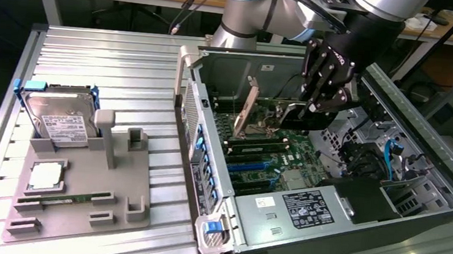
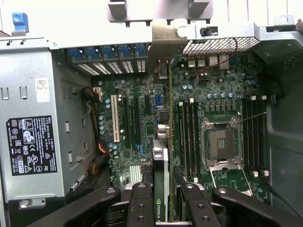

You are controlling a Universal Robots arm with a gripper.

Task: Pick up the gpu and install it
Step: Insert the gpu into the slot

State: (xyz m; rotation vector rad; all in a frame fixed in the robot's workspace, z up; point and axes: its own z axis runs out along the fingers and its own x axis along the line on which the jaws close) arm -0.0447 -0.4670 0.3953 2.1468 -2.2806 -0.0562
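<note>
The gripper [image 1: 314,107] was down inside the open PC case [image 1: 418,181], clenched on the gpu [image 1: 249,107], which stood on edge over the motherboard [image 1: 277,159] w/ its silver bracket toward the case's rear wall. In the wrist view the fingers [image 2: 140,203] pinched the card [image 2: 161,189] from both sides, its edge running up toward the bracket [image 2: 163,45], just beside the RAM slots [image 2: 188,137] and near the empty CPU socket [image 2: 221,142]. Outside the case, on the grey fixture tray [image 1: 79,212] to the exterior view's left, sat a hard drive [image 1: 61,123], a CPU [image 1: 45,176] and a green RAM stick [image 1: 68,199]. PSU [image 1: 301,210] was at the case's near end.
</note>
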